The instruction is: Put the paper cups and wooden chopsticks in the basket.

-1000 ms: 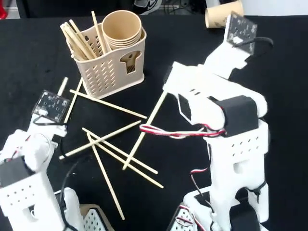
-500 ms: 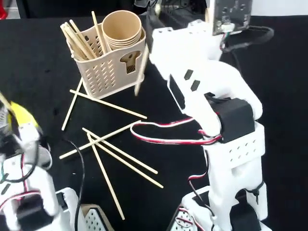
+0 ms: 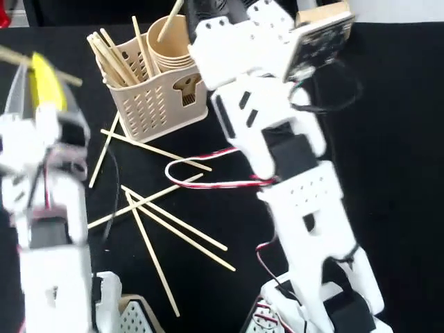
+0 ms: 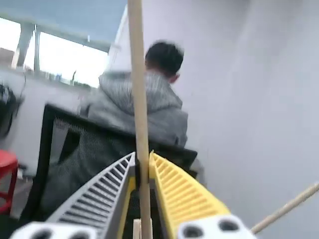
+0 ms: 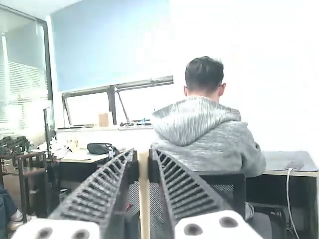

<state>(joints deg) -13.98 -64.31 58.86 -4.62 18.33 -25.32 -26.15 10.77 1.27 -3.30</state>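
The left gripper (image 4: 142, 157) pinches a slim wooden chopstick (image 4: 137, 74) between ribbed jaws. The right gripper (image 5: 142, 153) clamps a second chopstick (image 5: 143, 209) above the perforated basket (image 3: 156, 104).

A matte black table top (image 3: 402, 125) spreads underneath. Beyond it the room is an office, where a plain white wall (image 5: 269, 55) meets a pale blue wall (image 5: 109, 40). Under the blue runs a row of dark-framed windows (image 5: 144, 105), bright with daylight, and a tall window with slatted blinds (image 5: 20, 84) stands at the side. A small brown cardboard box (image 5: 104, 119) sits on the sill, with a black bag (image 5: 102, 148) just below it. A black mesh-backed office chair (image 4: 62, 144) stands by a grey desk top (image 5: 291, 164) with a white cable (image 5: 287, 194) hanging from it. A red plastic stool (image 4: 6, 174) is near the chair.
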